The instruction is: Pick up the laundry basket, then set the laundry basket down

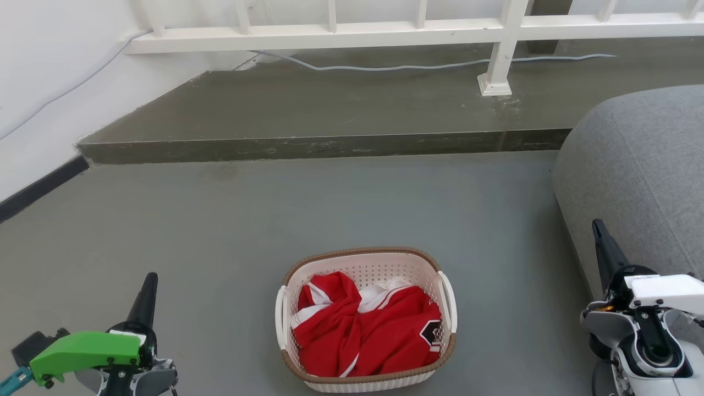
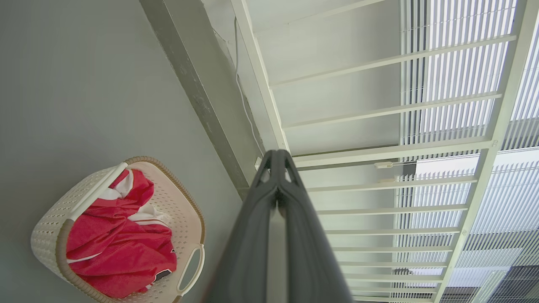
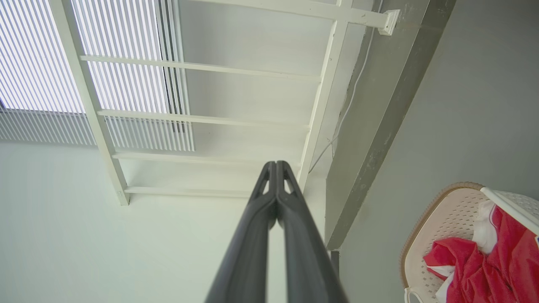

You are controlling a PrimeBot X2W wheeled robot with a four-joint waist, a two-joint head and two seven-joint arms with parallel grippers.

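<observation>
While the laundry basket (image 1: 366,269) sits untouched, left end effector (image 1: 149,281) and right end effector (image 1: 597,226) both closed.

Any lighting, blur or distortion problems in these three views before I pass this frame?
Head view: soft, even light and sharp focus; the laundry basket casts barely any shadow. Left wrist view: wide-angle stretch splays the railing; the fingers of the left gripper blur toward the bottom edge. Right wrist view: the blinds at upper left are bright, nearly washed out; the fingers of the right gripper go soft low down.
</observation>
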